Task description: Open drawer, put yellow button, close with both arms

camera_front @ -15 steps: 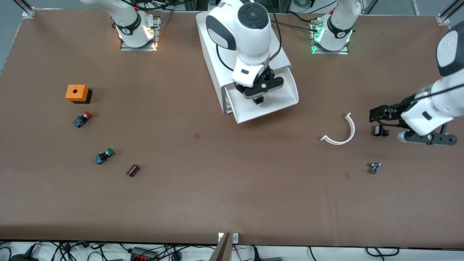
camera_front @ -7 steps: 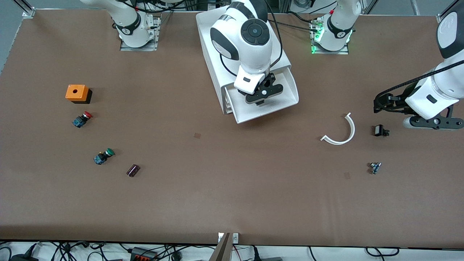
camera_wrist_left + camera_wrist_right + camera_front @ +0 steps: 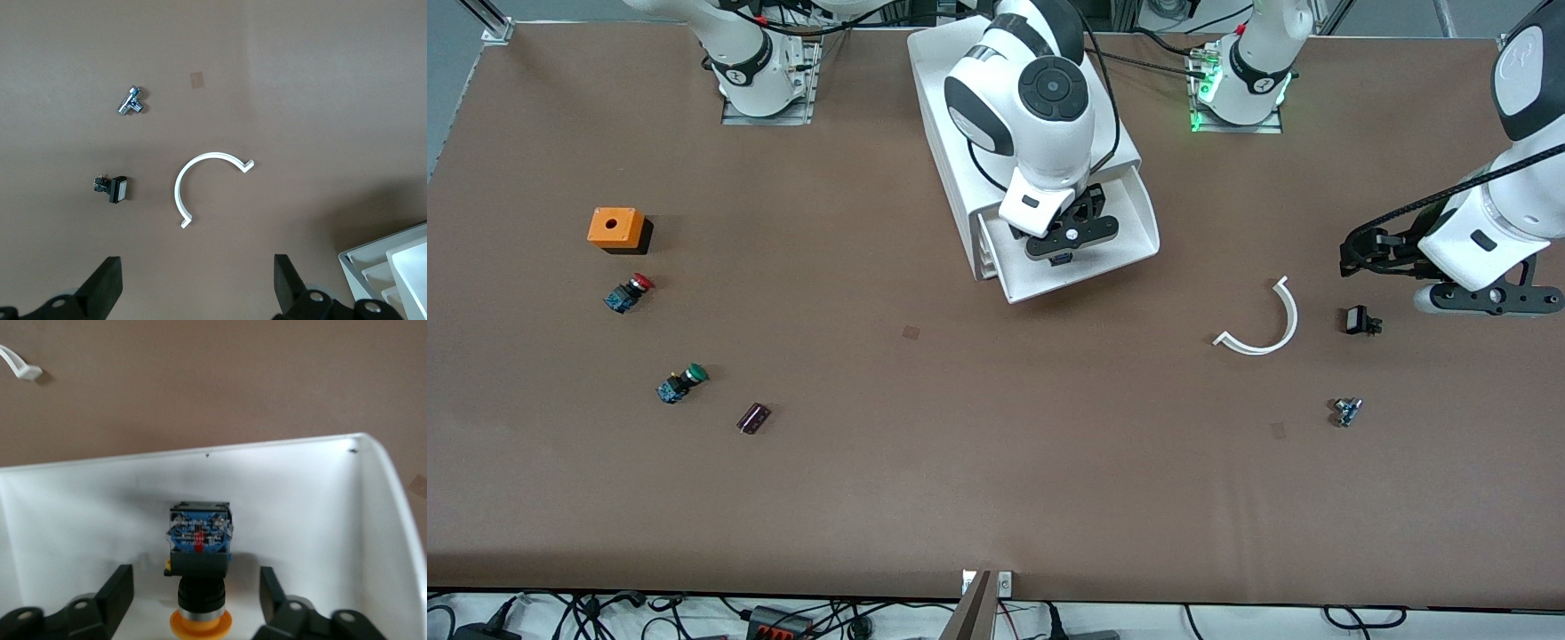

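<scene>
The white cabinet (image 3: 938, 80) stands at the middle of the table's robot side, and its top drawer (image 3: 1129, 227) is pulled out. The yellow button (image 3: 200, 587) lies on the drawer's floor with its yellow cap toward the wrist camera. My right gripper (image 3: 1060, 253) hangs over the open drawer. In the right wrist view it (image 3: 195, 573) is open, with one finger on each side of the button and a gap at each. My left gripper (image 3: 1356, 258) is open and empty (image 3: 195, 267) over bare table at the left arm's end.
A white curved strip (image 3: 1263, 322), a small black part (image 3: 1359, 320) and a small metal part (image 3: 1346, 411) lie near the left gripper. An orange box (image 3: 615, 228), a red button (image 3: 630, 292), a green button (image 3: 682, 382) and a dark purple piece (image 3: 753, 418) lie toward the right arm's end.
The left gripper has drawn back from the small black part toward its end of the table. The right gripper has shifted slightly over the open drawer.
</scene>
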Robot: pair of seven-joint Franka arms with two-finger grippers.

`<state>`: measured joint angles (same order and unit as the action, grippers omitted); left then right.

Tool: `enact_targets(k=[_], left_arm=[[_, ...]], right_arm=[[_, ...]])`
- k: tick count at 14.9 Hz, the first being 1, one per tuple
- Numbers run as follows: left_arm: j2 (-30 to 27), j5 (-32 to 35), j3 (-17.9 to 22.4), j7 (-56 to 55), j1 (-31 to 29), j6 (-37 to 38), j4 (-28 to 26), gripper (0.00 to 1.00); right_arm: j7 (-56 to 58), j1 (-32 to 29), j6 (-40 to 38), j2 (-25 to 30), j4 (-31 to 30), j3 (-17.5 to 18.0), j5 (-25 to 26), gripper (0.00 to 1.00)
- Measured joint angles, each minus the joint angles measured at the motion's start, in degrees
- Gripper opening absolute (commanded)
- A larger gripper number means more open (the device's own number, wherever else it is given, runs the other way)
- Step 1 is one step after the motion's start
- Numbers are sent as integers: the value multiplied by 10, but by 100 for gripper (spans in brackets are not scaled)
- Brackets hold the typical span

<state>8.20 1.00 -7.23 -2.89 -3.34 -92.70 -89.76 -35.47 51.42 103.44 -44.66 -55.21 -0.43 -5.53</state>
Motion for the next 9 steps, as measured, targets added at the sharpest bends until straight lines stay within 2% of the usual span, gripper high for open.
enact_targets(k=[3,9], left_arm=[[-1,0,1,0,0,0,0,100],[-1,-3,2,-15,5,4,-4,100]], right_arm=[[-4,-24,0,8,34,-3,0,100],[-1,-139,-26,39,44,-17,7,100]])
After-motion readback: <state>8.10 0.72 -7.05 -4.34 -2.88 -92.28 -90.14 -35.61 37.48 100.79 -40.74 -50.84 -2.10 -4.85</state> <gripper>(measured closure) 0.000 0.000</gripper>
